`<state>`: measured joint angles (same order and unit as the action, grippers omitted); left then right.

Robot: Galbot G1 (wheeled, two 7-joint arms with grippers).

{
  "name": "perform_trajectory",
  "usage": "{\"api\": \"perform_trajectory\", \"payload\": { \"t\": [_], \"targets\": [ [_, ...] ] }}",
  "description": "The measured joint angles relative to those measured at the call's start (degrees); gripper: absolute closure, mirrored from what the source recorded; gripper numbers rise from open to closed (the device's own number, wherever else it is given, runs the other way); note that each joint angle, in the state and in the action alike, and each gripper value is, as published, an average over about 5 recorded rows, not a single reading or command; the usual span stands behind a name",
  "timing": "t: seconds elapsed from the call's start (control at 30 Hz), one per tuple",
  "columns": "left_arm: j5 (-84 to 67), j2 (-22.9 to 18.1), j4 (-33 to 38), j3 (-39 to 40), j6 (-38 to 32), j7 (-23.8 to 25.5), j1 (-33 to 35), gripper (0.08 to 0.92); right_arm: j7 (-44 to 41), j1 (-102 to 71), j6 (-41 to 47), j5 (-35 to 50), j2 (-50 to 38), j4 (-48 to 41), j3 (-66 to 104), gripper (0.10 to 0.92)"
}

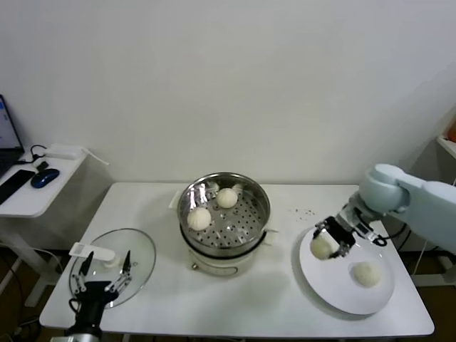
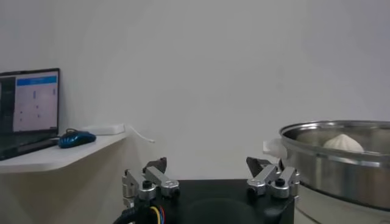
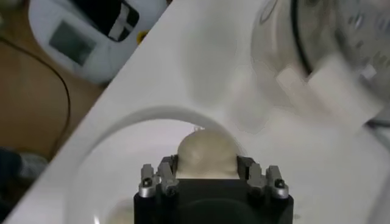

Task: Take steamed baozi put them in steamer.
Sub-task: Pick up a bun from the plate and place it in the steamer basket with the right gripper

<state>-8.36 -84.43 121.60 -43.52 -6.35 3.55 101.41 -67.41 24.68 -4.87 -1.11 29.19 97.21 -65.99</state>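
The steamer [image 1: 224, 214] stands mid-table on its cream base, and two steamed baozi [image 1: 199, 218] [image 1: 226, 197] lie on its perforated floor. My right gripper [image 1: 326, 244] hovers over the left part of the white plate [image 1: 335, 288], shut on a third baozi [image 1: 322, 246]. A fourth baozi [image 1: 366, 273] rests on the plate. In the right wrist view the held baozi [image 3: 206, 152] fills the gap between the fingers of my right gripper [image 3: 206, 165], just above the plate's rim [image 3: 122, 131]. My left gripper [image 2: 207, 164] waits open at the table's front left, beside the steamer [image 2: 341, 161].
A glass lid [image 1: 114, 263] with a white handle lies at the front left, right by my left gripper [image 1: 103, 281]. A side desk [image 1: 39, 192] with a laptop and a blue mouse [image 1: 44, 178] stands further left. The table's right edge is close behind the plate.
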Motion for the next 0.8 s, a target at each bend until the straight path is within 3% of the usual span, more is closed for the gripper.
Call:
{"api": "perform_trajectory", "payload": {
  "t": [0.4,0.8],
  "targets": [
    [0.2,-0.3,0.4,-0.1,0.3,-0.1,0.1,0.177,1.0,11.8,-11.8,-9.7,11.5,3.3,-1.2,0.389],
    [0.1,0.2,0.7,-0.4,1.0,-0.1,-0.9,0.177,1.9,10.2,-19.4,-20.2,26.4,-0.7,-0.9,0.389]
  ]
}}
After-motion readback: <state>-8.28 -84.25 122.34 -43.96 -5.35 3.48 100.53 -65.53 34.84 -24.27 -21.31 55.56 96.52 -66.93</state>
